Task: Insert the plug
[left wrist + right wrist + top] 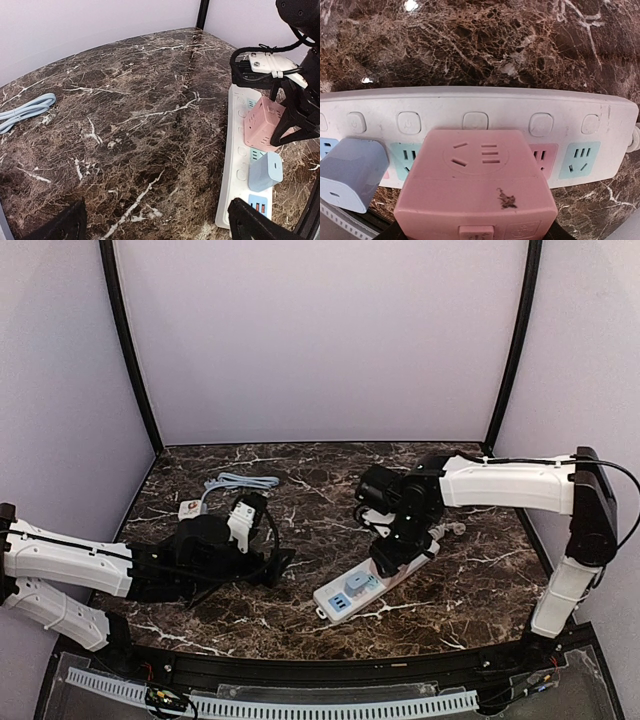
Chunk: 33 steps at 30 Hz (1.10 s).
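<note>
No brand reads anywhere. The only clear marks are power icons on the switch btns [409, 121] of the white power strip [470, 102], five btns showing whole in the right wrist view. A small embossed panel at the lower edge of the pink cube plug [477, 185] is too blurred to read. The table [300, 465] is dark brown marble w/ white veins, closed in by pale lilac walls [320, 330] and two black poles [130, 350] at the back corners. The one strip lies diagonally, right of centre in the top view, w/ two items on it: one pale blue charger [265, 171] near the blue end panel, and the pink cube plug just beside it, pressed to the strip's face (whether fully seated can't be told). The right gripper [395, 552] is opening around the pink cube plug, letting go of it. The left gripper [262, 565], centre-left, is spread wide w/ nothing in it. One coiled light blue cable [240, 483] lies upper left.
</note>
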Available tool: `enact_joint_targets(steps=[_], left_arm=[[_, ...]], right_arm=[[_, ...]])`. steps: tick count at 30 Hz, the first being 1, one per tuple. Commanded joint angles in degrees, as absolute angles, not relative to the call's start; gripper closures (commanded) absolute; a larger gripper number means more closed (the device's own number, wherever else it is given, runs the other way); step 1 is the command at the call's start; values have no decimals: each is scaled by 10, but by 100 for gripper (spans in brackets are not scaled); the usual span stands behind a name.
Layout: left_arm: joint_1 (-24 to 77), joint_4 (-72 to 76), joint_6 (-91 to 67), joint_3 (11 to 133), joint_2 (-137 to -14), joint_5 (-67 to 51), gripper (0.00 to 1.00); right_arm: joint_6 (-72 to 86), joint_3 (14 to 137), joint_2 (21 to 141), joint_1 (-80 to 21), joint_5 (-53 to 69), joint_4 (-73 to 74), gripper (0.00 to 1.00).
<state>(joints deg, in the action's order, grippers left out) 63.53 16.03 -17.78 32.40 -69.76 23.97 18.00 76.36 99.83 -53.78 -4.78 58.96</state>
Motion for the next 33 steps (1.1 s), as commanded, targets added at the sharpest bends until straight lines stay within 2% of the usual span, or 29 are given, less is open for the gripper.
enact_joint_targets(steps=[1,4,7,15,24,33], left_arm=[[634,174,-166,314,-696,219,1],[633,176,-163,314,-698,212,1],[634,176,-161,314,-698,208,1],[634,184,-158,310,-698,206,1],[634,181,-154,306,-688,219,1],[633,180,-136,289,-648,288,1]], right_arm=[[189,772,955,-539,-61,575,36],[191,774,945,-539,-65,577,30],[193,773,935,-539,-67,578,19],[198,758,901,-539,-77,575,2],[200,749,853,-538,-105,563,1],[183,690,784,-521,-161,453,1]])
